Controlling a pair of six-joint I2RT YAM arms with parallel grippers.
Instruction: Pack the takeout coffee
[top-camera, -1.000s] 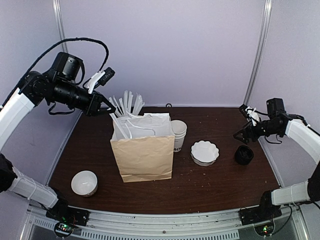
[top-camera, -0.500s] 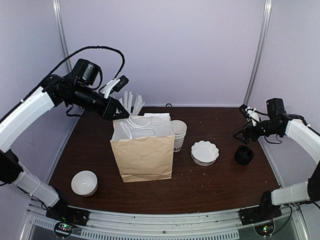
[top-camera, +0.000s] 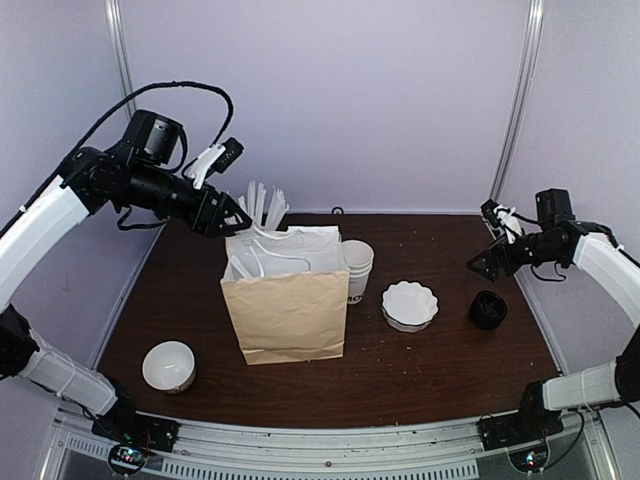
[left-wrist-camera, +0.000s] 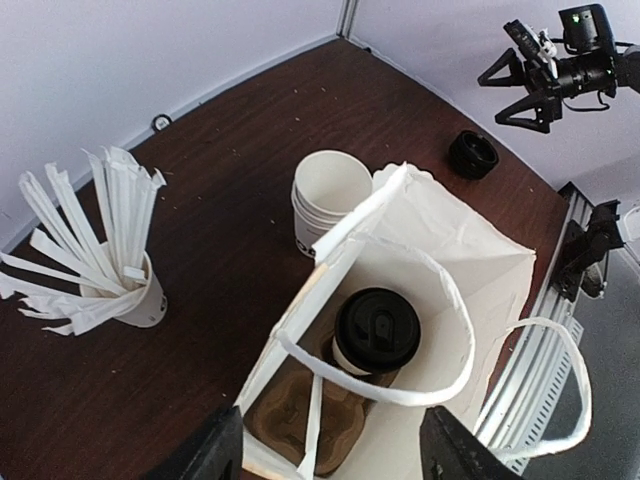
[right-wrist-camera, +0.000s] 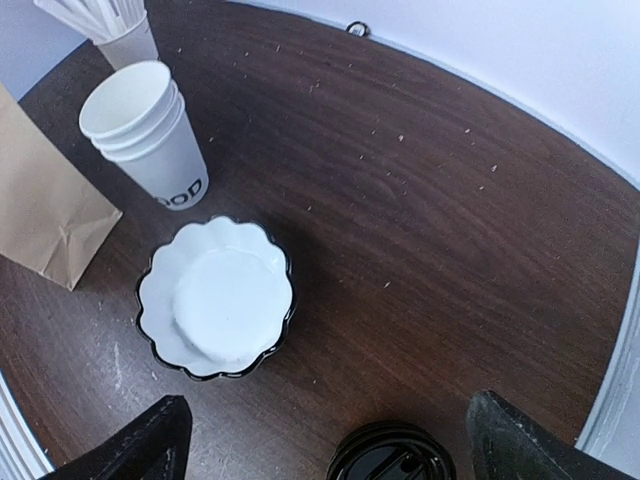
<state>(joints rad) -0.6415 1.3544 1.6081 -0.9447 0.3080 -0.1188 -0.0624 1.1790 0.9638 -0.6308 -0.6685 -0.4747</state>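
Note:
The takeout coffee (left-wrist-camera: 377, 330), a white cup under a black domed lid, stands upright inside the brown paper bag (top-camera: 285, 300), in a cardboard cup carrier (left-wrist-camera: 300, 425). The top view hides it behind the bag's white lining and handles. My left gripper (top-camera: 232, 215) hovers above the bag's rear left corner, looking into it at a slant. It is open (left-wrist-camera: 335, 455) with nothing between its fingers. My right gripper (top-camera: 490, 262) hangs open over the table's right side, above a stack of black lids (right-wrist-camera: 392, 455), touching nothing.
A stack of lidless white cups (top-camera: 357, 268) stands right behind the bag. A scalloped white dish (top-camera: 409, 304) lies beside them, and the black lids (top-camera: 487, 310) sit further right. A cup of paper-wrapped sticks (top-camera: 258, 208) stands at the back and a white bowl (top-camera: 168, 365) at front left.
My left arm swung in over the bag's rear, then eased back slightly, and its jaws went from shut to open. My right gripper rose a little and spread wider.

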